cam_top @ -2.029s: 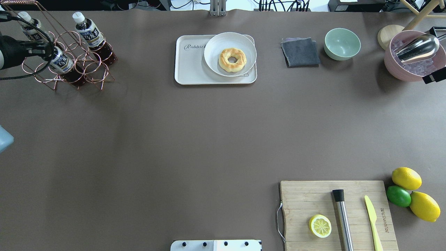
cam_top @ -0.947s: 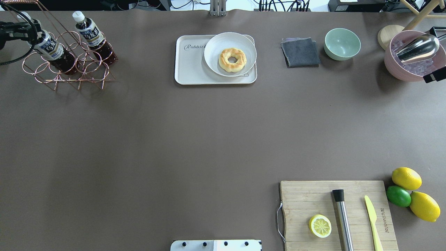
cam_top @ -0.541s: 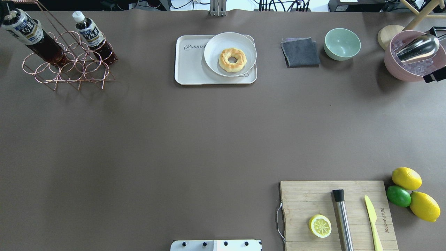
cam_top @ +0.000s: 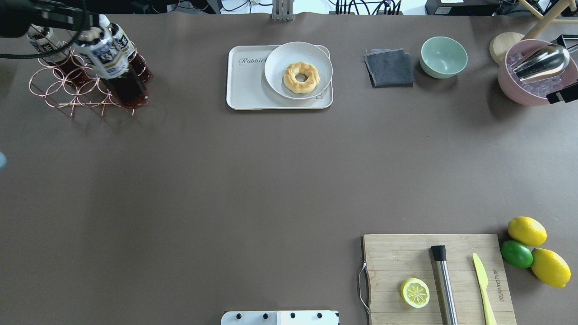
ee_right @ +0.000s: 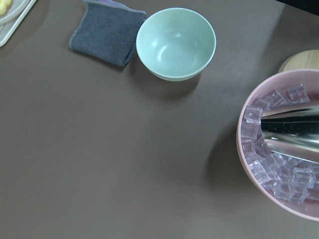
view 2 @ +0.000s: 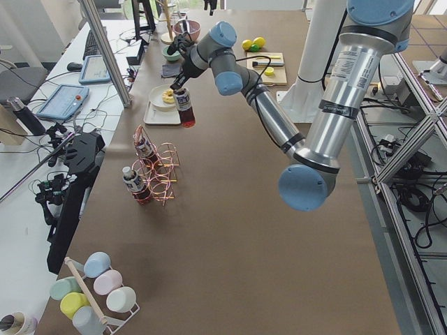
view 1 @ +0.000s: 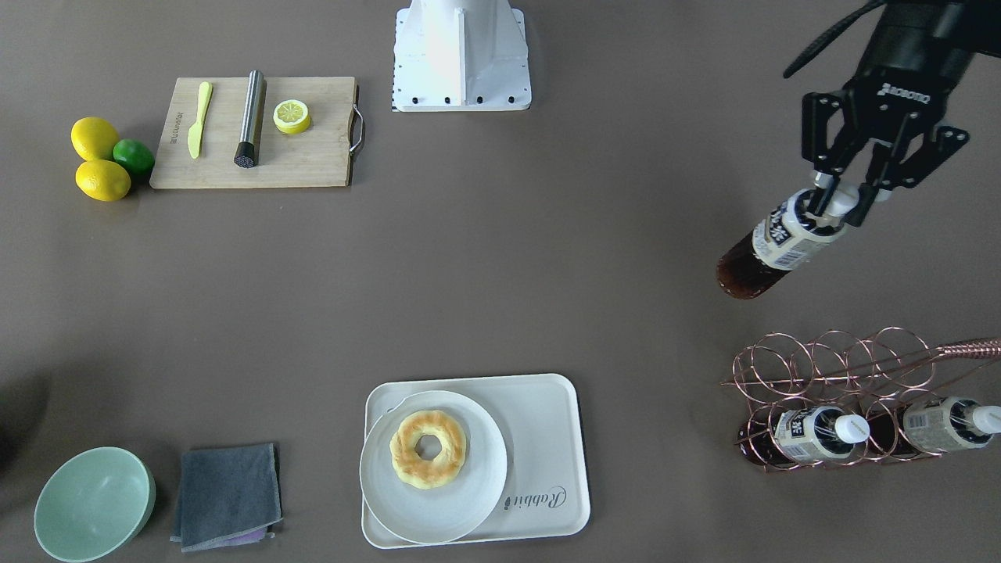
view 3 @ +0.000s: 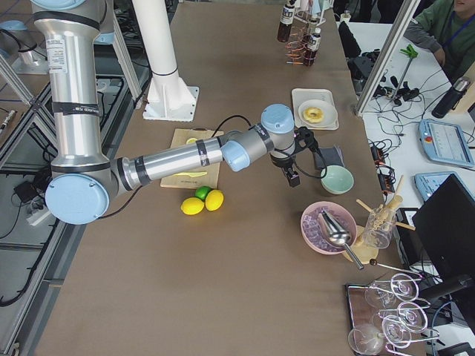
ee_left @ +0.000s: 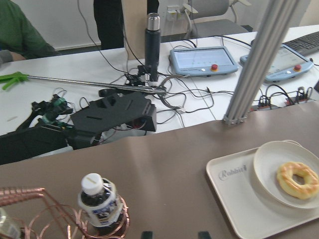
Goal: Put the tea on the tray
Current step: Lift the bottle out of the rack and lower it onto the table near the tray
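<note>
My left gripper (view 1: 838,202) is shut on the white cap of a tea bottle (view 1: 774,246) and holds it tilted in the air, clear of the copper wire rack (view 1: 829,367). In the overhead view the held bottle (cam_top: 110,67) hangs over the rack's right end, left of the tray. Two more tea bottles (view 1: 813,434) (view 1: 942,426) stand in the rack. The off-white "Rabbit" tray (view 1: 547,438) (cam_top: 248,85) carries a white plate (view 1: 469,500) with a donut; its labelled end is bare. My right gripper (cam_top: 562,97) hovers open and empty at the pink ice bowl.
A pink bowl of ice (cam_top: 537,79) with a metal scoop, a green bowl (cam_top: 444,56) and a grey cloth (cam_top: 389,67) lie right of the tray. A cutting board (cam_top: 406,257) with a lemon half, muddler and knife is front right, beside whole citrus fruits (cam_top: 526,230).
My left gripper has pulled the tea bottle up out of the rack, swung it far left, then carried it right over the rack's right end. The right arm has barely moved.
</note>
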`<action>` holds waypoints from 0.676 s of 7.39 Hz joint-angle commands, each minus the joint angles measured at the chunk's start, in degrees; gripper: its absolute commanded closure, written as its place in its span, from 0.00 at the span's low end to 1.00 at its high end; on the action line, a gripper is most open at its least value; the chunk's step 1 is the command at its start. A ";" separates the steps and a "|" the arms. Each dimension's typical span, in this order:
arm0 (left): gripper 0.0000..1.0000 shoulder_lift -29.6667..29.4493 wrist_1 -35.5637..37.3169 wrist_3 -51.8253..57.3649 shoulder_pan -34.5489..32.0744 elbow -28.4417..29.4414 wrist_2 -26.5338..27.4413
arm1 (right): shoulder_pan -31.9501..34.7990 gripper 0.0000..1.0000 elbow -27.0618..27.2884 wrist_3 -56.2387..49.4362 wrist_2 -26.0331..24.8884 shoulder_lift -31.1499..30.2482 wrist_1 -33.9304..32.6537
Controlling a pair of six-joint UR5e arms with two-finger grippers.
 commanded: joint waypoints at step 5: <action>1.00 -20.38 8.77 -1.91 33.14 10.07 24.13 | -2.27 0.00 0.01 0.46 -0.22 4.45 1.18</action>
